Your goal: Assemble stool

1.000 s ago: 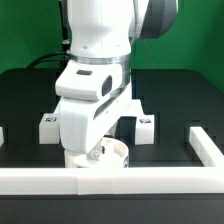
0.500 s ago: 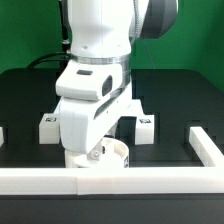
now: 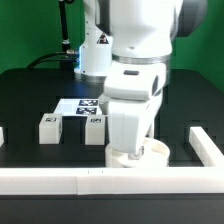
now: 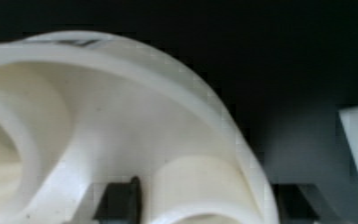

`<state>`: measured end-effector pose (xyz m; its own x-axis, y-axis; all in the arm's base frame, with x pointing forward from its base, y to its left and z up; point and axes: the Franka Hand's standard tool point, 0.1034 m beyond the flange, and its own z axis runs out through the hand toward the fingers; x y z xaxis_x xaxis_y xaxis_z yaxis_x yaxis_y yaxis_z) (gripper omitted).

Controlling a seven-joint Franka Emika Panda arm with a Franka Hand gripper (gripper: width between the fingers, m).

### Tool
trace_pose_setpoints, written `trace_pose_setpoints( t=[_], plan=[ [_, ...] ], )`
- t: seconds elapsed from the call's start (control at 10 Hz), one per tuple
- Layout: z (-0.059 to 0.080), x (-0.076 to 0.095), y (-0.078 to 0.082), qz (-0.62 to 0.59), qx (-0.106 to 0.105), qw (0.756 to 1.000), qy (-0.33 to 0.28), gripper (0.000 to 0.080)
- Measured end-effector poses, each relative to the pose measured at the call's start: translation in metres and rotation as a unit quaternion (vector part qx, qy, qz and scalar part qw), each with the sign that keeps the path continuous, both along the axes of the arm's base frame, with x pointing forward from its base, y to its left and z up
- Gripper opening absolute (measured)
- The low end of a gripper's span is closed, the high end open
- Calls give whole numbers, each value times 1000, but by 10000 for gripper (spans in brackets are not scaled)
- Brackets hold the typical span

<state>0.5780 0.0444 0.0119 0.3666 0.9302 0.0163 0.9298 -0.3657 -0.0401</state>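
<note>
We are seeing little of tool (image 4: 202,200): arm housing (image 3: 130,95) is hiding it in exterior view, and wrist view is blurring, showing only dark finger strips. It is clamping. Seat (image 3: 158,153) is lying on counter (image 3: 30,100), lower right of exterior frame, directly beneath arm, mostly covered. Its rim is filling wrist view between the strips. First leg (image 3: 48,127) and second leg (image 3: 95,127) are standing left of centre.

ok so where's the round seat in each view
exterior view: seat sits low, right of centre, mostly hidden beneath the arm.
wrist view: seat fills most of the picture, close up.
shared landmark: the black table around it.
</note>
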Motion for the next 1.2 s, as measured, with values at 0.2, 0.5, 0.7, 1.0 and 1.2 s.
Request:
trace_pose_setpoints(
  t=[0.2,0.5,0.7,1.0,1.2],
  plan=[
    [0,2,25,-12,2,1000,-1,315],
    [0,7,46,-19,4,1000,-5,315],
    [0,7,55,-23,5,1000,-5,315],
    [0,7,54,-28,4,1000,-5,315],
    [0,7,54,-28,4,1000,-5,495]
  ],
)
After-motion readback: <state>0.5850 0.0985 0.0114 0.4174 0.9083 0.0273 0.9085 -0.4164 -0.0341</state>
